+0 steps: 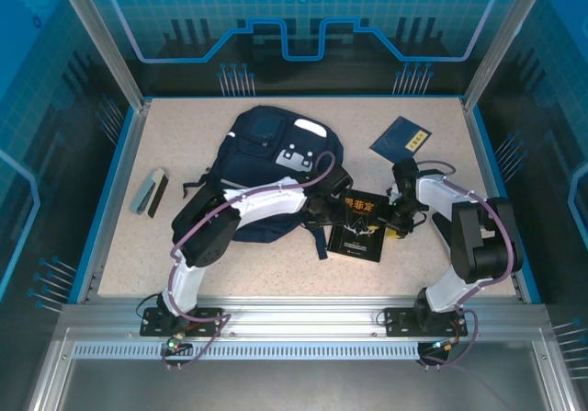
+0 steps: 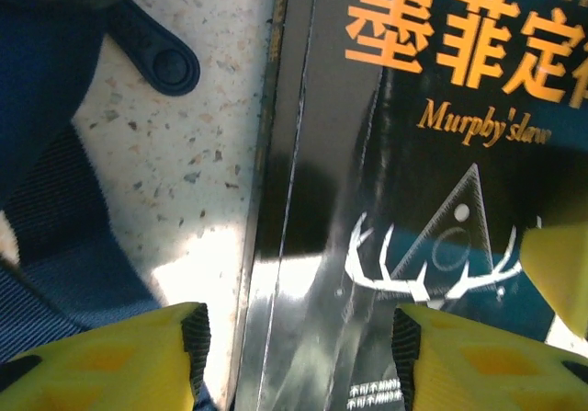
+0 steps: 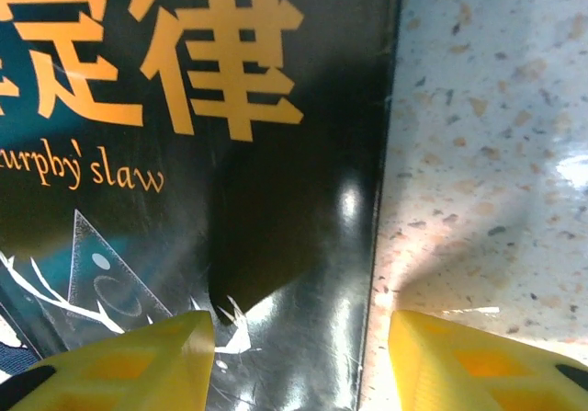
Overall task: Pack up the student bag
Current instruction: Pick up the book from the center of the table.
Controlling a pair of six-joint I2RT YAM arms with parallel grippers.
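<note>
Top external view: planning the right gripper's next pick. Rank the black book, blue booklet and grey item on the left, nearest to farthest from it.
1. Black book, its right edge under the right gripper.
2. Blue booklet, behind, toward the back.
3. Grey item, far left.

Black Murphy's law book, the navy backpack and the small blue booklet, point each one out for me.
black book (image 1: 358,236): top external view, lower middle of its cover.
navy backpack (image 1: 262,133): top external view, on its upper pocket panel.
blue booklet (image 1: 401,138): top external view, centre of its cover.
</note>
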